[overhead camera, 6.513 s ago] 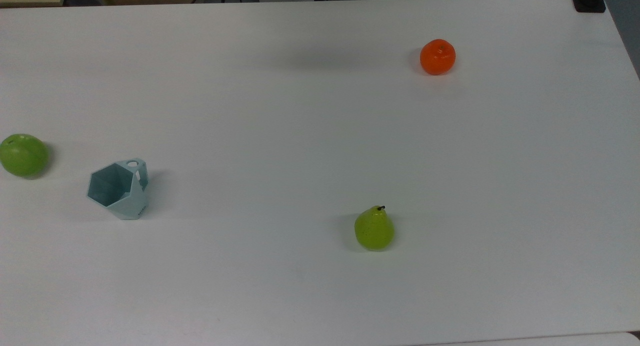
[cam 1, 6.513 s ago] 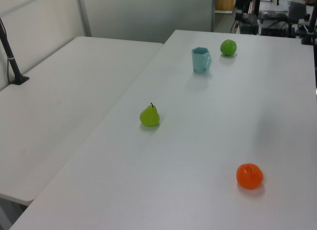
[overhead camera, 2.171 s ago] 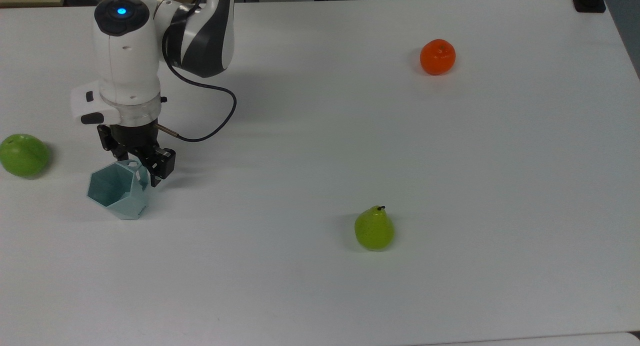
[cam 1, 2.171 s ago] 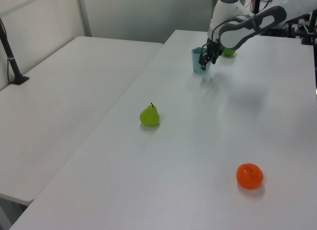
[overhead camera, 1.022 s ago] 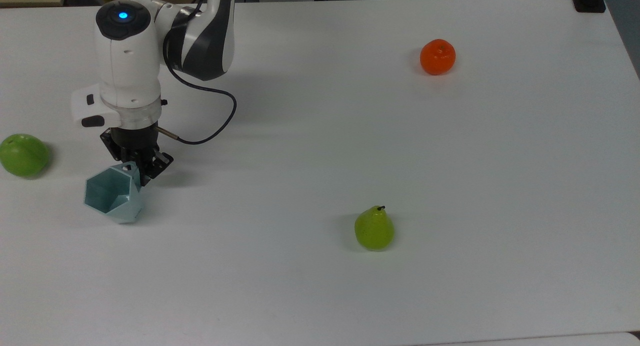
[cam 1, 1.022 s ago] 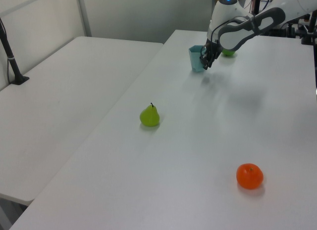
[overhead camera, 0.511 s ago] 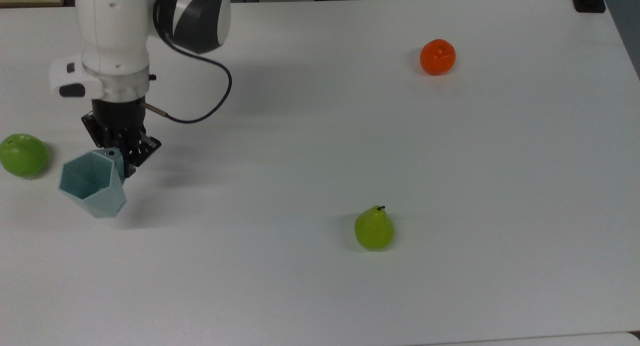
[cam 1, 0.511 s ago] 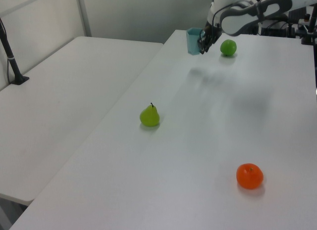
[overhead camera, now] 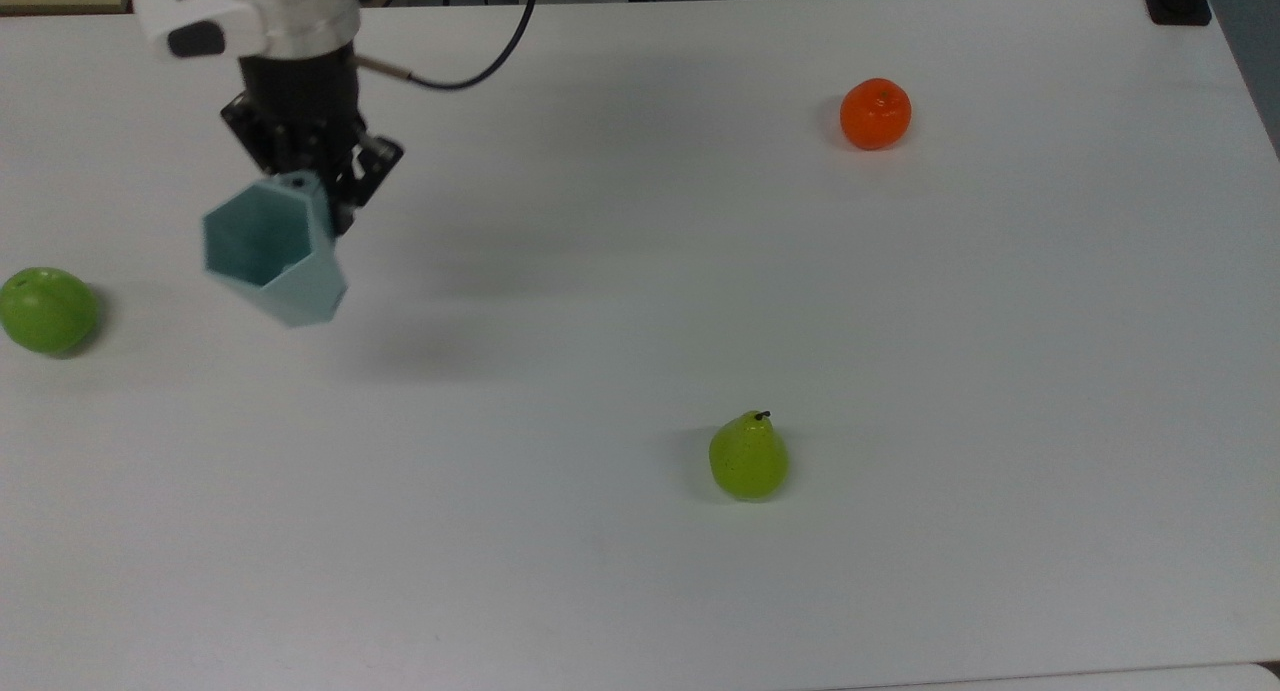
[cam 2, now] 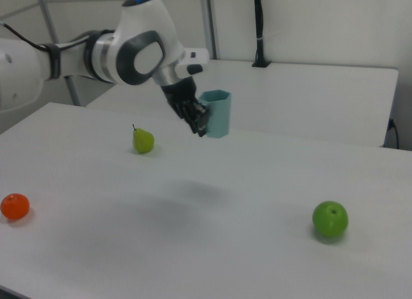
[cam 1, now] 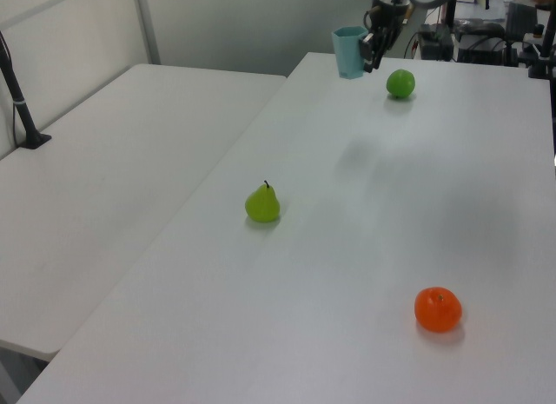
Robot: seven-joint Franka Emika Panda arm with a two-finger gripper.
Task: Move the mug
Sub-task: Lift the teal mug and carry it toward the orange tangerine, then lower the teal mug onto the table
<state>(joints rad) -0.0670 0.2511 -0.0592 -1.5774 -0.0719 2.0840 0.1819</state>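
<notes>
The gripper (overhead camera: pixel 322 186) is pinching the mug (overhead camera: pixel 272 259) by its handle side and holding it up off the table (overhead camera: pixel 640 591), with the open rim facing up. You can tell it's airborne because its shadow is sitting on the tabletop a bit apart from it (clearest in the right view, where the mug (cam 2: pixel 215 114) is hanging well above the surface with a soft dark patch below it). The gripper (cam 2: pixel 201 122) fingers are pressing in on the mug's side, right at the small tab handle.

In the top view the mug is hanging over the far left part of the table, nearer the top edge than the bottom one. In the left view the mug (cam 1: pixel 350 51) is showing up at the far end of the table, next to the gripper (cam 1: pixel 370 46).

Other stuff lying around: a green apple (overhead camera: pixel 45 309) is sitting right at the top view's left edge of the table, near the mug but not touching it. A pear (overhead camera: pixel 748 457) is standing upright around the middle, closer to the bottom edge. An orange (overhead camera: pixel 875 113) is sitting towards the top right corner, well apart from everything else.
</notes>
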